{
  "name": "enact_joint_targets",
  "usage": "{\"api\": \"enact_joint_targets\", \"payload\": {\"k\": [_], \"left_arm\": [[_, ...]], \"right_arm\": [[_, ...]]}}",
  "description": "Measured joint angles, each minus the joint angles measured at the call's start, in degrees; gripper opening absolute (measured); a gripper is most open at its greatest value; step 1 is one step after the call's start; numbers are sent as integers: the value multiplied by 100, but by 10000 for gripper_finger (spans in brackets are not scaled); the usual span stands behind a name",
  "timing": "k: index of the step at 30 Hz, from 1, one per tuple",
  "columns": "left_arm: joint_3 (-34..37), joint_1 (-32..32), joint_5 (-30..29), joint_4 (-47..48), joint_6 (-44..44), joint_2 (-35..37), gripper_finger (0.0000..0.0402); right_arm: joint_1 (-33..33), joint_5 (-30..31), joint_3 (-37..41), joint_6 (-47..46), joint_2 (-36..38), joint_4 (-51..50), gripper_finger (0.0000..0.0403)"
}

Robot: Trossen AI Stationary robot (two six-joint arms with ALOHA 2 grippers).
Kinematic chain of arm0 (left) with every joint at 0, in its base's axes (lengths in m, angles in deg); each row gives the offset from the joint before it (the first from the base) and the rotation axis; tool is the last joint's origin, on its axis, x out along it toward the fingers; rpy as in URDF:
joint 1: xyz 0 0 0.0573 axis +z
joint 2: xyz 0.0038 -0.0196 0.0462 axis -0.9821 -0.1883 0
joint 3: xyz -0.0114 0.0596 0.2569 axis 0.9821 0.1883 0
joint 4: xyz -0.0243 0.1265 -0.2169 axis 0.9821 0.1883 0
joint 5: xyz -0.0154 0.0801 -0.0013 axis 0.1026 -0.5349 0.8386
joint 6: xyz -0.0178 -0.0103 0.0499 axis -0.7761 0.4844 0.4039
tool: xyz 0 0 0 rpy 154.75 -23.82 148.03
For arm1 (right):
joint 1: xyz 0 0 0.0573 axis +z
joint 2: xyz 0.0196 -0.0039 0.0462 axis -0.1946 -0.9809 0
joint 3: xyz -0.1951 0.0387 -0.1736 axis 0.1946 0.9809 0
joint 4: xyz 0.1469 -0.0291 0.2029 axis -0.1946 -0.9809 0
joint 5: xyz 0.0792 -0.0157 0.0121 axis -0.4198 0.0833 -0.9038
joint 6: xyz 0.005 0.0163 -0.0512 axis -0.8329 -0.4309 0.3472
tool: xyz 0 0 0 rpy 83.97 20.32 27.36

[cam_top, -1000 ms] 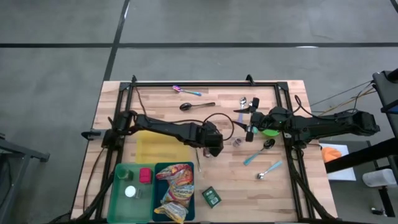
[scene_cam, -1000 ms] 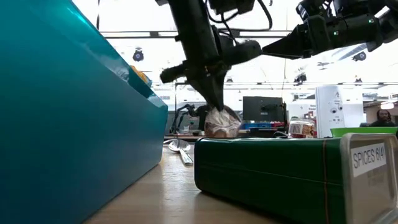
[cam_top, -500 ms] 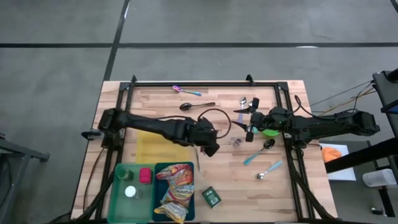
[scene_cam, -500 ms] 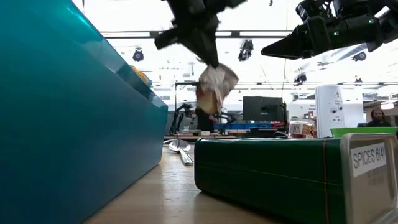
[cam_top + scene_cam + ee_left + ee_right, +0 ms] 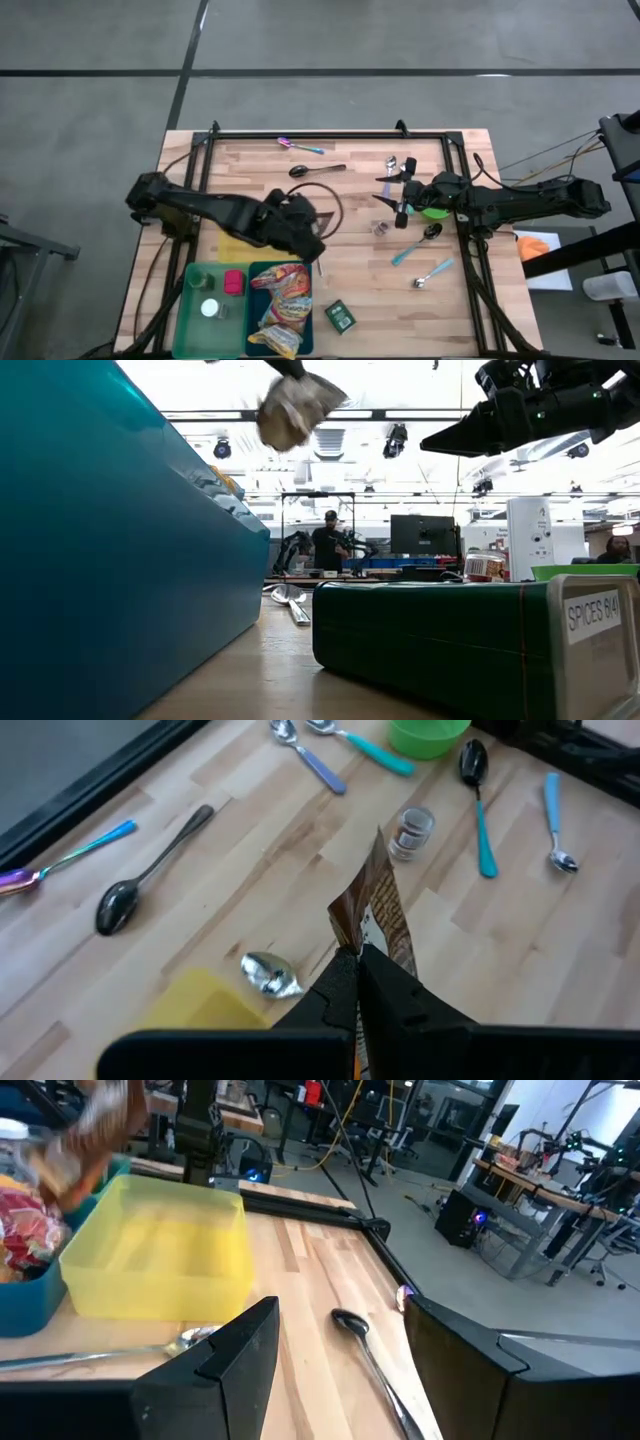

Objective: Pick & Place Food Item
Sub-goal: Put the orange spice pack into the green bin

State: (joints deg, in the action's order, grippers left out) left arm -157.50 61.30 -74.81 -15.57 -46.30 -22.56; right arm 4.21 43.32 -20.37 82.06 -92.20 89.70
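Note:
My left gripper (image 5: 310, 246) is shut on a brown and white snack packet (image 5: 378, 916) and hangs high over the table's middle, just beyond the teal bin's (image 5: 258, 275) far edge. In the low view the packet (image 5: 295, 405) shows at the top, well above the table. The teal bin holds colourful snack bags (image 5: 283, 300). My right gripper (image 5: 399, 196) waits open at the table's right, level, with nothing between its fingers (image 5: 238, 1352). My left gripper pinches one end of the packet (image 5: 360, 944) between its two fingers (image 5: 385, 988). The fingers slant down from the table's left. The rest of the packet sticks out past the fingertips, crumpled, lifted clear of the table.
A yellow bin (image 5: 160, 1250) lies under my left arm. A green bin (image 5: 208, 305) stands left of the teal one, a green spice box (image 5: 340, 316) right of it. Spoons (image 5: 318, 170), a small glass jar (image 5: 381, 229) and a green cup (image 5: 433, 212) lie around.
My left gripper has risen steeply and drawn back toward the table's left, still shut on the packet. The packet has gone up with it from just above the table to high over the teal bin's far edge.

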Motion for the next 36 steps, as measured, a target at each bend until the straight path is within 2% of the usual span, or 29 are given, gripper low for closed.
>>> {"api": "enact_joint_targets", "payload": {"k": [9,18,26,36], "left_arm": [[0,-863,-274,1325,-1666,556,1],[0,-2378,-957,2690,-4106,642,1],[349,-3690,-1503,2706,-4978,634,1],[1225,-4823,-1705,2709,-5945,624,1]], "right_arm": [[0,0,0,0,0,-39,215],[-2,-1,-1,-2,0,-37,215],[-2,0,0,-2,0,-35,215],[-2,0,0,-2,0,-35,215]]}}
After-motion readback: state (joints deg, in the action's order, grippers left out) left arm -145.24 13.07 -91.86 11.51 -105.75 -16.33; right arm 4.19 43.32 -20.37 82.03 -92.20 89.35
